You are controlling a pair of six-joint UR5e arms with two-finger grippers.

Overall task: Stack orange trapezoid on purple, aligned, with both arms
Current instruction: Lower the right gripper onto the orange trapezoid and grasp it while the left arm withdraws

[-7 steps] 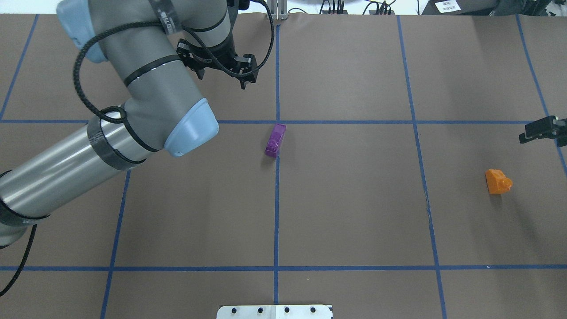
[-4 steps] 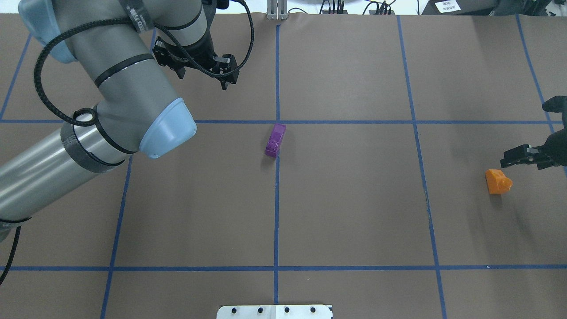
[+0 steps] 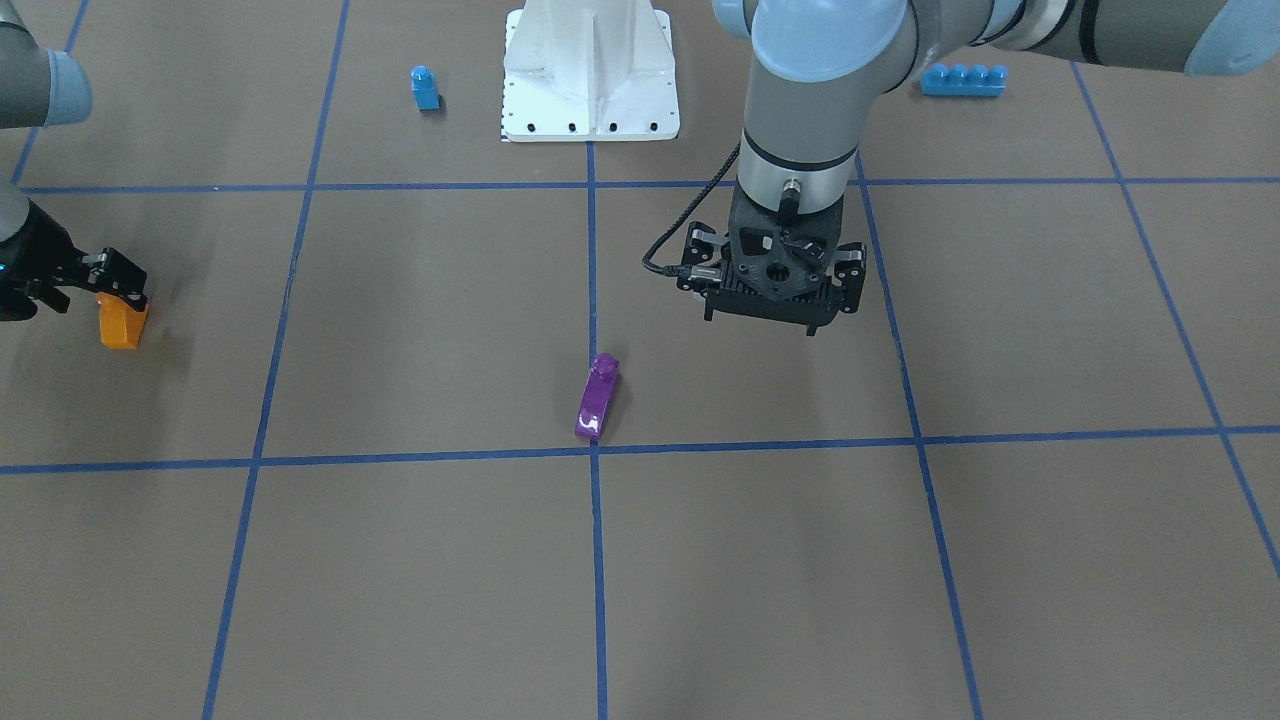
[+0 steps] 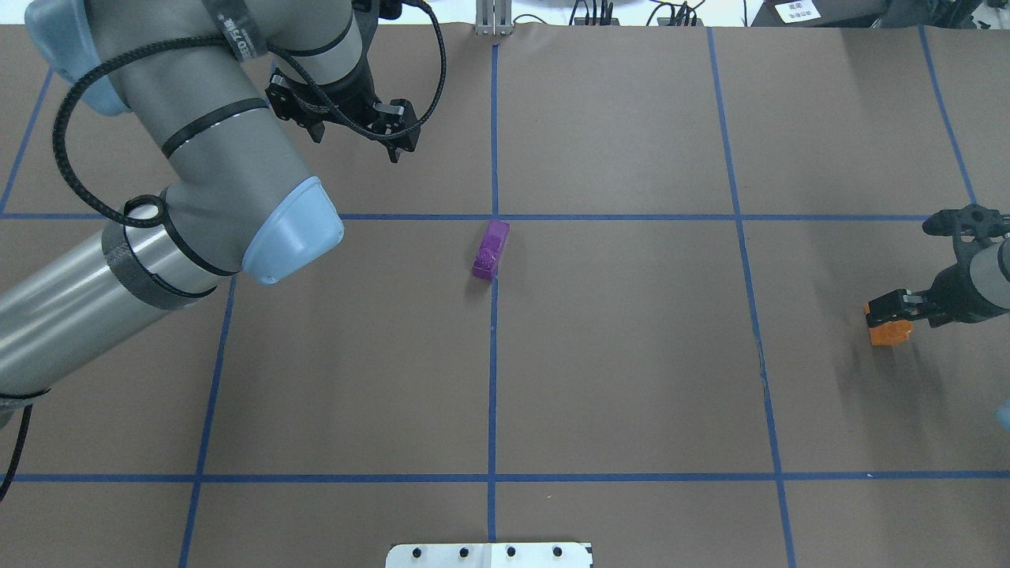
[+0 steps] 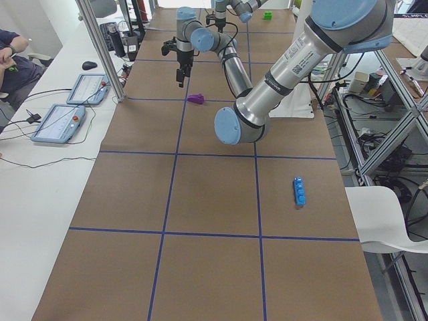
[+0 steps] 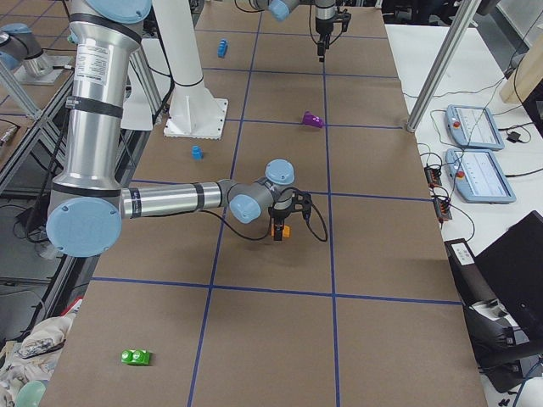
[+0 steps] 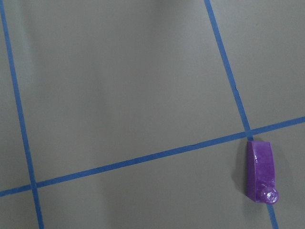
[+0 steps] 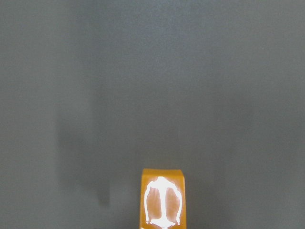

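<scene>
Nearest the robot, toward the right edge of the brown-papered table [image 4: 631, 371], the small glossy orange plastic trapezoid block [image 4: 890, 334] sits with the right gripper [image 4: 887, 311] directly over it. Its fingers stand apart and do not yet pinch the block. Farther out, the small glossy purple plastic wedge [image 4: 491, 249] lies alone just beside a blue tape crossing [image 4: 494, 217]. Beyond it the left gripper [image 4: 353, 142] hovers, fingers spread wide, holding nothing. The step in hand appears to be grasping the orange block. The next move calls for a firm pinch, a lift, and a carry to the purple wedge.
</scene>
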